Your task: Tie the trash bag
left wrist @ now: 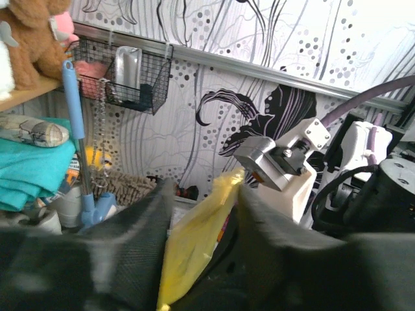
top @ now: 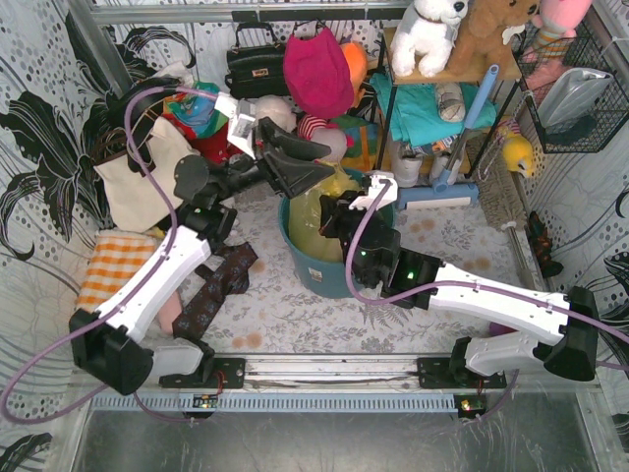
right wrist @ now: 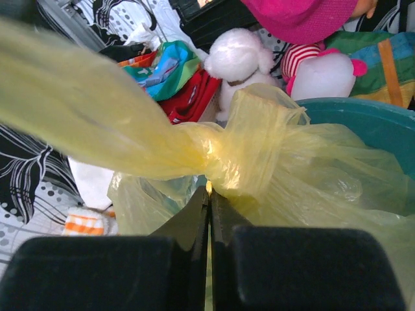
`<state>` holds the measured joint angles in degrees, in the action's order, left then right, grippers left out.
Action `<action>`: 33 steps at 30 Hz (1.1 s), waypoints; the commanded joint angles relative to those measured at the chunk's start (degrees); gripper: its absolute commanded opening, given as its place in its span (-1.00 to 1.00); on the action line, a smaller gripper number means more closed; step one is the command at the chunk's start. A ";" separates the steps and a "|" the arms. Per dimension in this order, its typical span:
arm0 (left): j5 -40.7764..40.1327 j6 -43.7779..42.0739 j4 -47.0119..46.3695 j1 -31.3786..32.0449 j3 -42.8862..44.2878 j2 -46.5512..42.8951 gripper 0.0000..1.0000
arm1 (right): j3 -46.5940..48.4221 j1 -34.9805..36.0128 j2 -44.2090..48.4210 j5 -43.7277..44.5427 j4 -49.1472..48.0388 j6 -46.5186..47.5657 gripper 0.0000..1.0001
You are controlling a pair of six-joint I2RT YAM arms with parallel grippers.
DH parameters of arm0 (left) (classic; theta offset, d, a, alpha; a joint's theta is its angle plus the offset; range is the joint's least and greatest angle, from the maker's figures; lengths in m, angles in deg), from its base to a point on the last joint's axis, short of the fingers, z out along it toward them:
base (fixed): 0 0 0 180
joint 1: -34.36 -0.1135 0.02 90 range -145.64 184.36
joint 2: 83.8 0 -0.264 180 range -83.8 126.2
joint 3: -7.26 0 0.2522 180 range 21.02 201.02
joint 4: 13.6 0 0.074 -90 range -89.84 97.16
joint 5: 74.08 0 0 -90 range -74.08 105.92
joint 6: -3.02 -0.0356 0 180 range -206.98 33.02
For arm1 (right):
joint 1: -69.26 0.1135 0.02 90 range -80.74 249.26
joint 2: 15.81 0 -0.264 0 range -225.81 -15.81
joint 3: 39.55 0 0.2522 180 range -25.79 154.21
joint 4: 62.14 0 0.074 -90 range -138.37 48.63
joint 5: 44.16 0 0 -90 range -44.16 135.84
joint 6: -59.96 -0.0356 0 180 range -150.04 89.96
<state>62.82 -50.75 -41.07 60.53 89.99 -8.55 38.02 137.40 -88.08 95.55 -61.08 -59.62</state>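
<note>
Nearly closed, right claw (right wrist: pixel 209 217) pinching trash bag (right wrist: pixel 259 146), left claw (left wrist: pixel 204 197) gripping tail

Bright even light, blurry wrist foregrounds

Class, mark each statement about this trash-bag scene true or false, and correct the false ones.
1. The trash bag sits in the teal bin. True.
2. The left gripper is open and empty. False: it is shut on a strip of the bag's yellow plastic.
3. The right wrist view shows a bunched knot in the bag. True.
4. In the top view, the cream tote bag lies right of the bin. False: it lies to the left.
5. The right gripper has its fingers spread wide. False: they are pressed together, with a sliver of yellow plastic between them.
</note>
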 commanded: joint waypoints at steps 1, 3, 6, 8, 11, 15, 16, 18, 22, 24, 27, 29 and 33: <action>-5.49 -6.65 6.44 -0.43 -0.66 -7.09 0.28 | -1.54 0.17 1.01 3.92 -3.19 -1.00 -1.00; -8.82 -9.15 11.04 -0.43 -0.19 -9.52 0.32 | -1.62 0.23 1.28 4.23 -2.89 -1.03 -1.00; -15.36 -12.32 19.12 -0.47 0.40 -13.07 0.33 | -1.76 0.20 1.73 4.56 -2.75 -0.84 -1.00; -19.86 -14.00 24.25 -0.47 0.55 -14.88 0.33 | -1.72 0.19 1.93 4.69 -2.63 -0.72 -1.00; -27.74 -14.27 31.61 -0.50 -0.05 -16.67 0.31 | -1.38 0.17 1.96 4.42 -2.38 -0.72 -1.00; -30.42 -10.79 37.95 -1.93 -0.93 -15.57 0.28 | -1.05 0.23 2.02 3.99 -1.53 -1.01 -1.00; -29.33 -9.80 38.98 -2.27 -0.94 -14.63 0.28 | -0.99 0.16 2.04 3.91 -1.46 -1.12 -1.00; -26.13 -8.12 40.16 -2.76 -0.79 -12.61 0.28 | -0.88 0.16 2.12 3.73 -1.08 -1.30 -1.00; -20.34 -6.38 41.66 -3.35 -0.12 -9.39 0.28 | -0.88 0.17 2.27 3.47 -0.83 -1.54 -1.00; -19.18 -6.47 43.75 -3.55 0.42 -8.30 0.22 | -0.73 0.22 2.31 3.38 -0.82 -1.49 -1.00; -16.58 -5.29 44.66 -4.57 -0.04 -7.23 0.14 | -0.62 0.20 2.35 3.12 -0.57 -1.73 -1.00; -13.81 -3.75 43.23 -5.30 -0.83 -6.75 0.12 | -0.55 0.20 2.31 2.95 -0.54 -1.70 -1.00; -8.52 -0.09 37.99 -6.18 -3.09 -6.76 0.00 | -0.31 0.22 1.90 2.57 -0.46 -1.77 -1.00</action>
<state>47.28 -54.82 3.27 55.27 88.74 -14.85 36.79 137.40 -87.29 98.37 -61.65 -60.69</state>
